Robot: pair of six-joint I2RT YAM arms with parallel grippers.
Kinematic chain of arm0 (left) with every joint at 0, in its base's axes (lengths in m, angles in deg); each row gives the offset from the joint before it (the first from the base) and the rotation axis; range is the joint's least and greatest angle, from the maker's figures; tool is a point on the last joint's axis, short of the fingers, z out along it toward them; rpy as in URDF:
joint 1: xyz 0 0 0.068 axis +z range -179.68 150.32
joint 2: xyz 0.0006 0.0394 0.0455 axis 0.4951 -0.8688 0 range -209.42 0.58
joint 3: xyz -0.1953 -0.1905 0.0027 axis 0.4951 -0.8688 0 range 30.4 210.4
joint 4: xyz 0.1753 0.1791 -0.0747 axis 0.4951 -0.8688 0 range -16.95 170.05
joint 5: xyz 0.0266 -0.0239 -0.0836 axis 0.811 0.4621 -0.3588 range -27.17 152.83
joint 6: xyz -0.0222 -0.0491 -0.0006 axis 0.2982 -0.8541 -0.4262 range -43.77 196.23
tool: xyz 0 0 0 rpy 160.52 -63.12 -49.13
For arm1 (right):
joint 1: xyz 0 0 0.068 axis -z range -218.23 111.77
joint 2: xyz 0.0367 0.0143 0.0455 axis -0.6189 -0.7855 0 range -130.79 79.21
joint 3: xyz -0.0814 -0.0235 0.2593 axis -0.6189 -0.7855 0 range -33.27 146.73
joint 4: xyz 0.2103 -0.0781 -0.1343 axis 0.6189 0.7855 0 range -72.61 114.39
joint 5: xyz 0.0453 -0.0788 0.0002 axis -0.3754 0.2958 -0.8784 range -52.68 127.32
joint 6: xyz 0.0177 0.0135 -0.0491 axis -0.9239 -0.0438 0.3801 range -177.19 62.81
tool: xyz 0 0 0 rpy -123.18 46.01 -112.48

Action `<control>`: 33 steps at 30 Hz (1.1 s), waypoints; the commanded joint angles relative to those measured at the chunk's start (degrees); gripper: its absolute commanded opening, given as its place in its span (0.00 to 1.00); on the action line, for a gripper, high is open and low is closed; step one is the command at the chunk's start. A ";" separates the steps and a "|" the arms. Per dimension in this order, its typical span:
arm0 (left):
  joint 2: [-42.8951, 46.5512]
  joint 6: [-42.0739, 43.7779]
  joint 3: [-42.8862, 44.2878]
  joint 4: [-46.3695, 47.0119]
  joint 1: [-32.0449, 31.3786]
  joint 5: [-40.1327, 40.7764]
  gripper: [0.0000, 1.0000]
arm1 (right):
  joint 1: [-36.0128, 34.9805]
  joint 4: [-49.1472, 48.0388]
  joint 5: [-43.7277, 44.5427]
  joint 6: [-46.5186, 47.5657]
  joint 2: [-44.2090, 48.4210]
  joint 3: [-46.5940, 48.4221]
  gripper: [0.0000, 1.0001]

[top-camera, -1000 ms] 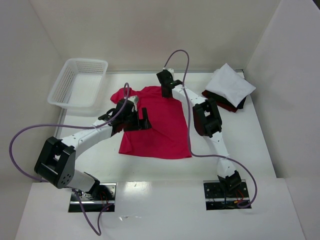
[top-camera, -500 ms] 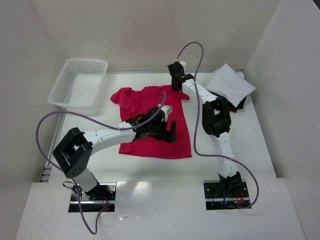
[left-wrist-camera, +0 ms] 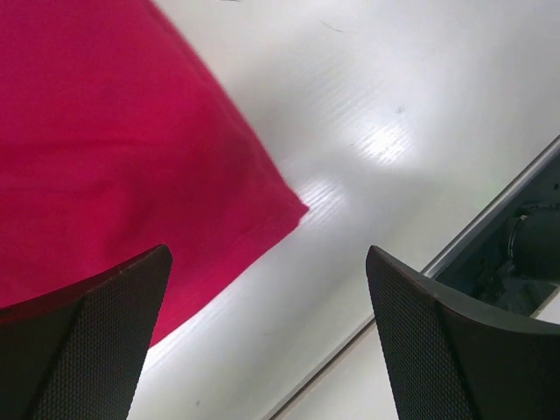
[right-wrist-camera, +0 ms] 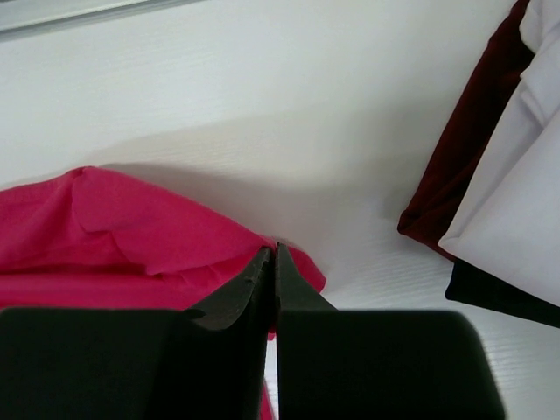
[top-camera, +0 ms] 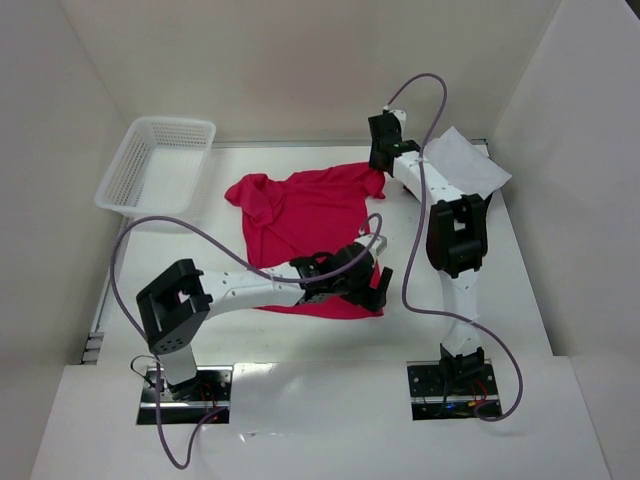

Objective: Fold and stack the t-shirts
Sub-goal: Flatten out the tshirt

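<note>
Four t-shirts on the white counter (top-camera: 520, 300): one spread, three piled.

The crimson red t-shirt (top-camera: 300, 210) lies spread and rumpled at the counter's middle, its far right corner drawn out toward the right arm. A white mesh basket (top-camera: 172, 121) stands at the far left, apart from the cloth. At the far right, the white t-shirt (top-camera: 470, 165) lies folded on top of the dark maroon and black t-shirts (right-wrist-camera: 459, 149). The left gripper (left-wrist-camera: 267, 262) hangs over the red shirt's near right hem corner, jaws wide apart. The right gripper (right-wrist-camera: 274, 254) has its jaws pressed together, pinching the red shirt's far right edge, just beside the pile.
</note>
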 commanded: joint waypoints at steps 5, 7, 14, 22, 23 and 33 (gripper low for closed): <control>-4.95 -1.70 3.69 1.33 -3.41 6.52 0.97 | 1.35 -2.68 -1.18 -0.67 2.77 -2.30 0.08; -6.44 -1.00 5.53 -0.42 -4.64 7.58 0.97 | 2.58 -2.68 -2.40 -0.67 2.77 -2.82 0.08; -10.49 -1.61 8.96 -2.54 -5.17 9.08 0.94 | 4.25 -3.92 -2.93 -1.20 5.05 -4.94 0.08; -13.31 -1.00 10.72 -3.59 -5.79 8.55 0.92 | 5.39 -4.44 -3.46 -1.73 6.72 -6.70 0.08; -13.31 -1.00 10.72 -3.59 -5.79 8.55 0.92 | 6.00 -4.44 -3.46 -1.73 6.72 -6.70 0.08; -15.32 -1.52 10.54 -6.22 -6.31 7.93 0.85 | 6.01 -4.44 -3.46 -1.73 6.72 -7.22 0.08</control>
